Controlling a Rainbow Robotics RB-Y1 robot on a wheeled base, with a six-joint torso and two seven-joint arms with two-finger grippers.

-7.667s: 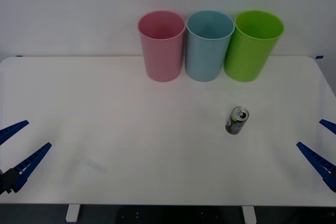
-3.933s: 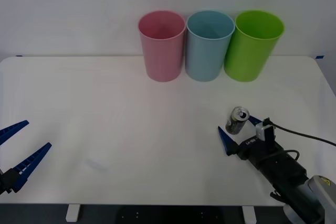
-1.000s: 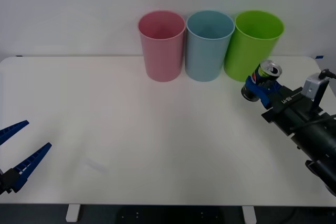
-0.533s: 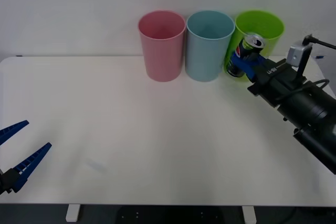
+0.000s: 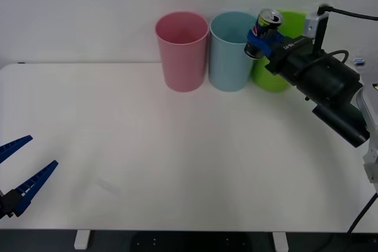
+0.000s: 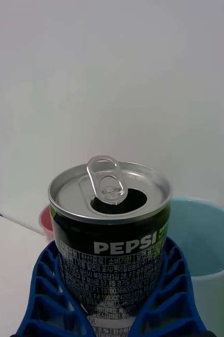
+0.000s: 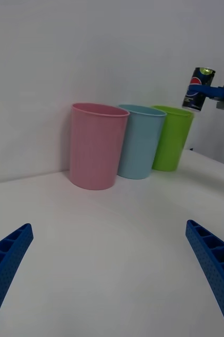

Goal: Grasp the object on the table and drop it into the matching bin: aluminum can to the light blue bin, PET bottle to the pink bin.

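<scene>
My right gripper (image 5: 257, 42) is shut on the aluminum can (image 5: 265, 26), a dark can with a silver pull-tab top (image 6: 110, 190). It holds the can upright in the air, at rim height by the right edge of the light blue bin (image 5: 235, 57), between that bin and the lime green one. In the right wrist view the blue fingers (image 6: 44, 300) clasp the can's lower half, and the light blue bin's mouth (image 6: 217, 247) lies just beyond. The pink bin (image 5: 183, 51) stands left of the blue one. My left gripper (image 5: 23, 168) rests open at the table's front left.
A lime green bin (image 5: 277, 78) stands right of the light blue bin, partly behind my right arm (image 5: 322, 87). The three bins line the far edge of the white table (image 5: 177, 157). A pale wall rises behind them.
My right gripper has carried the can up and to the left, from in front of the green bin to the light blue bin's right rim. The left arm has not moved.
</scene>
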